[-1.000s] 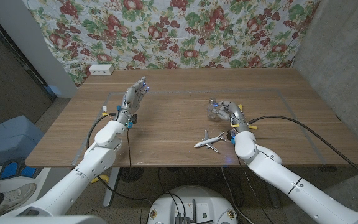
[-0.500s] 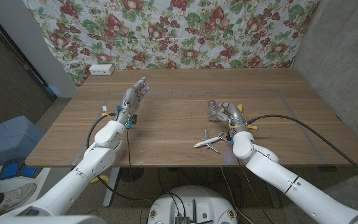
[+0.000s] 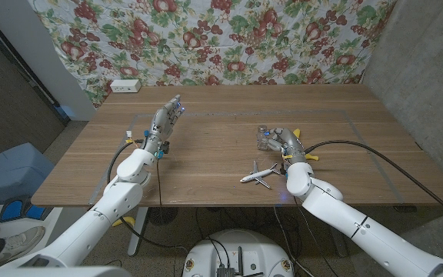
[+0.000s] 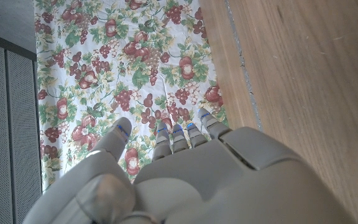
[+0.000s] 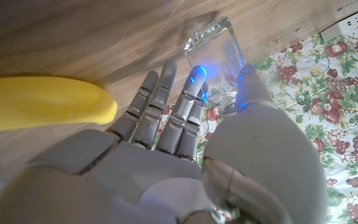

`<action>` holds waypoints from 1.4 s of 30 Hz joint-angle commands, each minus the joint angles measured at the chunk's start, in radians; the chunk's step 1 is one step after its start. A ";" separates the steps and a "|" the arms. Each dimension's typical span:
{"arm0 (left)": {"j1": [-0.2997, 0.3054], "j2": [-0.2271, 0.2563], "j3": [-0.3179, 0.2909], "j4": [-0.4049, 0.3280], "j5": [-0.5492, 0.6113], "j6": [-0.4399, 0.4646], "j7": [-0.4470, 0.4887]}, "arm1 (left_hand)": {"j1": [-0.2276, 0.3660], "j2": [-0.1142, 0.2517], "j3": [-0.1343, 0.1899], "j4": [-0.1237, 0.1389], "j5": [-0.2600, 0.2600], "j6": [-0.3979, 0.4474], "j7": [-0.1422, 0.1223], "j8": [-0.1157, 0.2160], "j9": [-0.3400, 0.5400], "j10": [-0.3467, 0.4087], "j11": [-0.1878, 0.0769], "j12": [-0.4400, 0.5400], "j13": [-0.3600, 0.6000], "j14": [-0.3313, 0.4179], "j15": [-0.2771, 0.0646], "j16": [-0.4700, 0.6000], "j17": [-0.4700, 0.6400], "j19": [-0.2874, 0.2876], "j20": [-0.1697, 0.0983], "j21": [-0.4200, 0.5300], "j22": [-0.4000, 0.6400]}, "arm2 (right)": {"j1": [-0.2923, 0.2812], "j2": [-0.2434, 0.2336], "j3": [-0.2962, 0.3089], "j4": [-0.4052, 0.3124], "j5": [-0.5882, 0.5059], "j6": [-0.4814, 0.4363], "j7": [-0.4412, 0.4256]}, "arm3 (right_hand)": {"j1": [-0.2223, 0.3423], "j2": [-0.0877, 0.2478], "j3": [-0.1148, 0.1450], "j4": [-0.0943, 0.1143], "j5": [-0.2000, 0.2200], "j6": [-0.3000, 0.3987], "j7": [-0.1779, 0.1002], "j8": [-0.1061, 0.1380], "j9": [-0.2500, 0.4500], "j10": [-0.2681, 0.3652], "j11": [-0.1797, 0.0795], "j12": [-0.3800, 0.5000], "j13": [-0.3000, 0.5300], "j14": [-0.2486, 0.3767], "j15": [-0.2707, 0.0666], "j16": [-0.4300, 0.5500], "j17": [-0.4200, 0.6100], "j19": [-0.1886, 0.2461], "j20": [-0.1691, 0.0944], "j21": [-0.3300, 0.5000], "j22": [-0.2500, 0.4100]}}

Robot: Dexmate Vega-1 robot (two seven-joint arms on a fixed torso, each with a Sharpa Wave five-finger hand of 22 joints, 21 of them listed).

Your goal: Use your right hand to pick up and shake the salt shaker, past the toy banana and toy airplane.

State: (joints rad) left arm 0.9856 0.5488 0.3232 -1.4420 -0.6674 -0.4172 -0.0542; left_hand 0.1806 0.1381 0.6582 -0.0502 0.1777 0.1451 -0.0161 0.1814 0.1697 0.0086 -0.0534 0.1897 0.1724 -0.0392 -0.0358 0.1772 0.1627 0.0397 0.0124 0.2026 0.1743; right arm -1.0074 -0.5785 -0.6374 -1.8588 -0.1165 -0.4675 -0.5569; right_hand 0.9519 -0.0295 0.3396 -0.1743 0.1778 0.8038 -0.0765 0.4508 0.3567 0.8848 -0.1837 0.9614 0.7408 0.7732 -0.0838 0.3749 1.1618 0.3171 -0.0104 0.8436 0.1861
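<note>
The clear glass salt shaker (image 3: 264,138) stands on the wooden table (image 3: 206,161), right of the middle. My right hand (image 3: 284,141) reaches around it from the right. In the right wrist view the salt shaker (image 5: 217,56) sits between the straight fingers (image 5: 166,99) and the thumb of my right hand (image 5: 185,168); I cannot tell whether they press on it. The yellow toy banana (image 5: 42,102) lies beside the fingers, and its ends (image 3: 297,132) peek out around the hand. The white toy airplane (image 3: 259,175) lies nearer me. My left hand (image 3: 168,119) hovers with fingers extended and nothing in it.
A white power strip (image 3: 124,86) lies at the table's far left corner, before the floral cloth (image 3: 206,38). A black cable (image 3: 375,150) runs over the table's right side. My left hand (image 4: 191,180) points towards the cloth.
My right hand has shifted slightly nearer around the shaker. The shaker, the airplane and my left hand have stayed in place.
</note>
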 commanded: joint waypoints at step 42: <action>0.007 0.010 -0.010 0.001 -0.016 -0.015 -0.029 | -0.009 0.026 -0.001 -0.021 0.000 0.007 -0.001 0.001 0.005 0.000 -0.003 0.001 0.003 0.000 -0.009 0.000 0.004 0.006 0.003 0.000 0.004 | -0.057 -0.082 0.093 -0.027 0.202 0.215 0.137 | -0.375 -0.066 -0.197 0.120 0.087 -0.512 0.078 -0.250 -0.124 -0.725 0.188 -0.613 -0.228 -0.602 0.076 -0.195 -0.234 -0.202 0.107 -0.179 -0.007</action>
State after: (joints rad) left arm 0.9930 0.5560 0.3158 -1.4469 -0.6781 -0.4292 -0.0745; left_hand 0.1766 0.1423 0.6554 -0.0640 0.1777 0.1449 -0.0161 0.1812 0.1697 0.0086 -0.0534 0.1897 0.1725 -0.0392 -0.0358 0.1780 0.1656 0.0397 0.0124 0.2027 0.1743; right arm -1.0245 -0.6363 -0.6067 -1.9178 -0.0222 -0.4704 -0.4666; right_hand 0.5941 -0.0941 0.1502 -0.0548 0.2630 0.2976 -0.0001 0.1953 0.2322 0.1617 -0.0033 0.3576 0.5184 0.1849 -0.0150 0.1807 0.9380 0.1241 0.1035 0.6727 0.1776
